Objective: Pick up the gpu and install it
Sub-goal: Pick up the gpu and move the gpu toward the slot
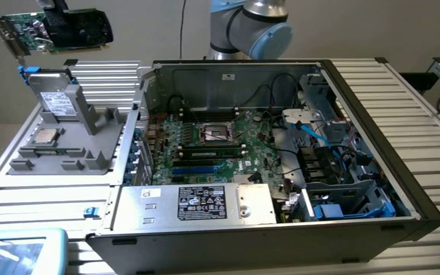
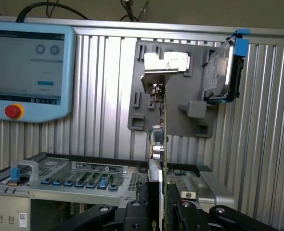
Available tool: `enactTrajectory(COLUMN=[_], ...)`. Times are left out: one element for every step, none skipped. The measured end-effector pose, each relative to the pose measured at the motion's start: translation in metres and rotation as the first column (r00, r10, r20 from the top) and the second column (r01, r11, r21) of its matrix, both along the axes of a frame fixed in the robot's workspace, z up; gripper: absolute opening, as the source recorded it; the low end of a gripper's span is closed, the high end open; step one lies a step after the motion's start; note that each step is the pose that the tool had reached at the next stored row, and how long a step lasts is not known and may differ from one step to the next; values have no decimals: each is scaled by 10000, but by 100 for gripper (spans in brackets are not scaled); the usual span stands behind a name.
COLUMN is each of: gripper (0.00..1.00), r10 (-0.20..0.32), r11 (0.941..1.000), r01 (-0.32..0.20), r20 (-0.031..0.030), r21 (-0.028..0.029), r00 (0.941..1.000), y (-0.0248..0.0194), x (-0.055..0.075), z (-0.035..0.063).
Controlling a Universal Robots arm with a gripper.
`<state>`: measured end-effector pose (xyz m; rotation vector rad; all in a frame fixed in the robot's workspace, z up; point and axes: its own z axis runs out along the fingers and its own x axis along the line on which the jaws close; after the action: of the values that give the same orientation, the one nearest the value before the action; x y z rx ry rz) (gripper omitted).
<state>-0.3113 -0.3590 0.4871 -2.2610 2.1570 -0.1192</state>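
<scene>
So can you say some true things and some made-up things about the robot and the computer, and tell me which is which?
1. The gripper is holding the gpu. True.
2. The gpu is plugged into the motherboard. False: it is up in the air, off to the exterior view's left of the computer case.
3. The computer case is open, so you can see inside. True.
4. The silver processor chip lies inside the case. False: it lies on the grey holder beside the case.
</scene>
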Motion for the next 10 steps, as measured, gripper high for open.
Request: enactTrajectory(gripper=[27,27,27,27,27,27,27,27,27,27], r10=[0,0,1,1,1,0,0,0,0,1], r11=[10000,10000,10000,10000,10000,10000,10000,10000,10000,10000], r01=[0,0,-1,-1,-1,0,0,0,0,-1], r20=[0,1,1,0,1,1,1,1,0,1], r21=[0,0,0,0,0,0,0,0,0,1], r00=[10000,10000,10000,10000,10000,10000,10000,10000,10000,10000], y=[0,0,-1,-1,-1,0,-1,0,-1,-1], x=[48,90,135,184,229,271,314,359,398,435], z=[0,0,0,0,0,0,-1,0,0,-1])
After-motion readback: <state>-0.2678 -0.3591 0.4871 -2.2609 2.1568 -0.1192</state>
